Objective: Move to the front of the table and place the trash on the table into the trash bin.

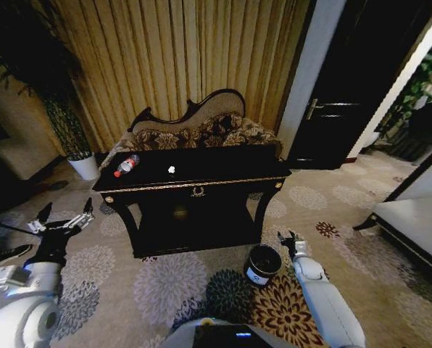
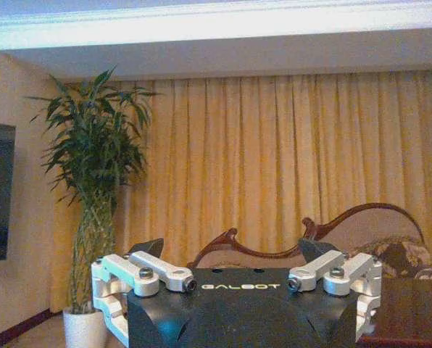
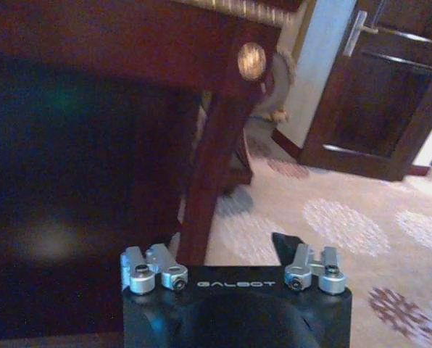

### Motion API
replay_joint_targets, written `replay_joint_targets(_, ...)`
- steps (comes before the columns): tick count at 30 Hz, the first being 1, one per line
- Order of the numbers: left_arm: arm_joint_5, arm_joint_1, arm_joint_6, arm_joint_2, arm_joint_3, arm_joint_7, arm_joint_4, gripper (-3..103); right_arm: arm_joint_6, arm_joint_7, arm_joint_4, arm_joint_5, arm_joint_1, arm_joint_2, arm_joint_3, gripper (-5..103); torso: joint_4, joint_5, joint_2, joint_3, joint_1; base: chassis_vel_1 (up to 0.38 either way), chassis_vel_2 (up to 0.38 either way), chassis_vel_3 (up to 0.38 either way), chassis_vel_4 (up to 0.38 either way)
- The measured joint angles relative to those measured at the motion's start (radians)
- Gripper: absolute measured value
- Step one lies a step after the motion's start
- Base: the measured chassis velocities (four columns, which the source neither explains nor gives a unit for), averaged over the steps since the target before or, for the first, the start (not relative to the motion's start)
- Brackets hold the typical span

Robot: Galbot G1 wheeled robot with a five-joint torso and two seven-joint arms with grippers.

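The black table (image 1: 201, 190) with gold trim stands straight ahead on the carpet. On its top lie the trash items: a clear bottle (image 1: 126, 165) with a red label near the left end, and a small white paper wad (image 1: 172, 170) near the middle. The dark round trash bin (image 1: 262, 264) sits on the floor before the table's right front leg. My left gripper (image 1: 64, 215) hovers open, left of the table and higher than its top, facing the curtains (image 2: 230, 250). Just right of the bin, my right gripper (image 1: 292, 241) is low and open, looking at the table leg (image 3: 209, 167).
A curved-back floral sofa (image 1: 201, 123) stands right behind the table. A tall plant in a white pot (image 1: 84, 165) is at the back left. A dark door (image 1: 346, 94) is at the back right, and a pale furniture piece (image 1: 419, 217) stands on the right.
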Motion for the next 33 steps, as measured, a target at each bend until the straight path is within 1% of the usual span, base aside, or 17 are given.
replay_joint_targets(1,0.002,-0.005,0.0,0.002,0.002,0.0,0.013,100,-0.018,0.0,0.075,0.053,-0.012,0.003,0.0,82,-0.0004,0.0003,0.0,0.0,0.0,0.0,0.0,0.0,0.0)
replay_joint_targets(3,0.003,-0.007,0.0,0.002,0.002,-0.001,0.015,100,-0.021,0.0,0.103,0.065,-0.015,0.003,0.0,82,-0.0003,0.0003,0.0,0.0,0.0,0.0,0.0,0.0,0.0)
replay_joint_targets(5,0.004,-0.011,0.004,0.004,0.005,-0.001,0.02,100,-0.033,0.0,0.244,0.107,-0.036,0.004,0.008,93,0.0,0.0,0.0,0.0,0.0,0.0,0.0,0.0,0.0)
replay_joint_targets(6,0.004,-0.011,0.004,0.004,0.005,-0.001,0.02,100,-0.033,0.0,0.244,0.107,-0.036,0.004,0.008,93,0.0,0.0,0.0,0.0,0.0,0.0,0.0,0.0,0.0)
replay_joint_targets(7,0.004,-0.015,0.01,0.005,0.008,-0.002,0.022,100,-0.048,0.0,0.313,0.122,-0.046,0.005,0.009,97,0.0,-0.0001,0.0,0.0,0.0,0.0,0.0,0.0,0.0)
replay_joint_targets(8,0.005,-0.02,0.013,0.006,0.012,-0.005,0.023,100,-0.058,0.0,0.374,0.13,-0.054,0.008,0.009,99,-0.0001,-0.0002,0.0,0.0,0.0,0.0,0.0,0.0,0.0)
replay_joint_targets(9,0.005,-0.02,0.013,0.006,0.012,-0.005,0.023,100,-0.058,0.0,0.374,0.13,-0.054,0.008,0.009,99,-0.0001,-0.0002,0.0,0.0,0.0,0.0,0.0,0.0,0.0)
replay_joint_targets(11,0.007,-0.032,0.019,0.008,0.02,-0.012,0.025,100,-0.08,0.0,0.516,0.139,-0.071,0.013,-0.003,100,-0.0002,0.0001,0.0,0.0,0.0,0.0,0.0,0.0,0.0)
replay_joint_targets(12,0.007,-0.032,0.019,0.008,0.02,-0.012,0.025,100,-0.08,0.0,0.516,0.139,-0.071,0.013,-0.003,100,-0.0002,0.0001,0.0,0.0,0.0,0.0,0.0,0.0,0.0)
replay_joint_targets(14,0.007,-0.036,0.021,0.008,0.023,-0.013,0.025,100,-0.106,0.0,0.625,0.157,-0.08,0.01,-0.023,100,-0.0002,0.0002,0.0,0.0,0.0,0.0,0.0,0.0,0.0)
replay_joint_targets(15,0.007,-0.036,0.021,0.008,0.023,-0.013,0.025,100,-0.106,0.0,0.625,0.157,-0.08,0.01,-0.023,100,-0.0002,0.0002,0.0,0.0,0.0,0.0,0.0,0.0,0.0)
replay_joint_targets(17,0.007,-0.038,0.021,0.008,0.023,-0.014,0.02,100,-0.149,0.0,0.739,0.214,-0.088,0.004,-0.049,100,-0.0001,0.0,0.0,0.0,0.0,0.0,0.0,0.0,0.0)
replay_joint_targets(18,0.007,-0.038,0.021,0.008,0.023,-0.014,0.02,100,-0.149,0.0,0.739,0.214,-0.088,0.004,-0.049,100,-0.0001,0.0,0.0,0.0,0.0,0.0,0.0,0.0,0.0)
replay_joint_targets(19,0.007,-0.038,0.023,0.008,0.023,-0.014,0.016,100,-0.18,0.0,0.789,0.251,-0.094,-0.001,-0.06,100,-0.0001,0.0001,0.0,0.0,0.0,0.0,0.0,0.0,0.0)
replay_joint_targets(20,0.006,-0.038,0.024,0.008,0.022,-0.014,0.013,100,-0.196,0.0,0.821,0.278,-0.099,-0.004,-0.068,100,-0.0001,0.0,0.0,0.0,0.0,0.0,0.0,0.0,0.0)
replay_joint_targets(24,0.003,-0.038,0.027,0.009,0.018,-0.014,0.004,100,-0.215,0.0,0.856,0.309,-0.103,-0.007,-0.092,100,-0.0001,0.0003,0.0,0.0,0.0,0.0,0.0,0.0,0.0)
replay_joint_targets(33,0.001,-0.044,0.059,0.016,0.016,-0.017,-0.009,100,-0.211,0.0,0.836,0.287,-0.109,-0.004,-0.097,100,-0.0002,0.0003,0.0,0.0,0.0,-0.016,0.012,0.02,-0.013)
